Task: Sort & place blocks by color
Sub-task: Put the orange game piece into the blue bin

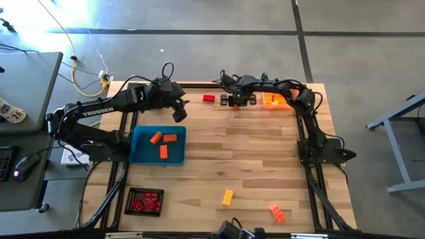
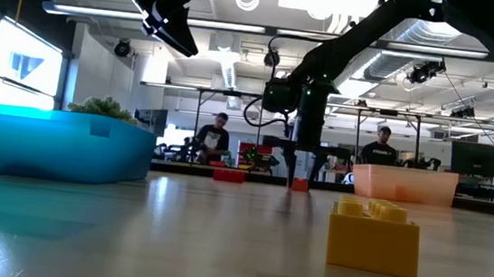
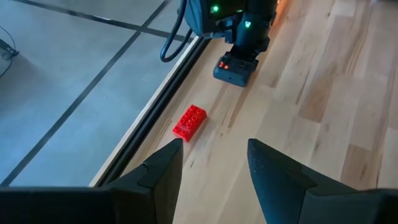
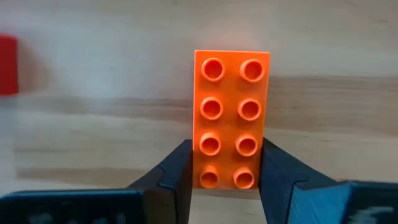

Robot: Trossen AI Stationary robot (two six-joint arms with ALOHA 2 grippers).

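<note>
clearly, an orange block [image 4: 231,118] is pinched at its near end between the fingers of the right gripper [image 4: 225,177], lying flat on the wooden table [image 1: 265,159] near the far edge, just beside a pale tray [image 1: 273,99]. only the last rows of studs are caught between the jaws, so most of the block projects forward; if it is lifted quickly, it could be levered downward and slipped out, or be swung askew before release. a red block [image 1: 208,98] lies near it on the same far edge, and could be knocked off the table if the carried block is swept that way.

farther out, three orange blocks are seen in a blue tray [image 1: 141,154] on the left, which is judged the likely destination. the left gripper [image 3: 211,163] hangs above the table's far left part, its fingers part-way open and holding nothing, and lies close to the path toward that tray; a collision between arms is judged possible if the transfer is made directly.

a yellow block [image 1: 228,196] and another orange block [image 1: 277,213] lie well apart near the front edge, and red blocks are gathered in a black tray [image 1: 130,196].
</note>
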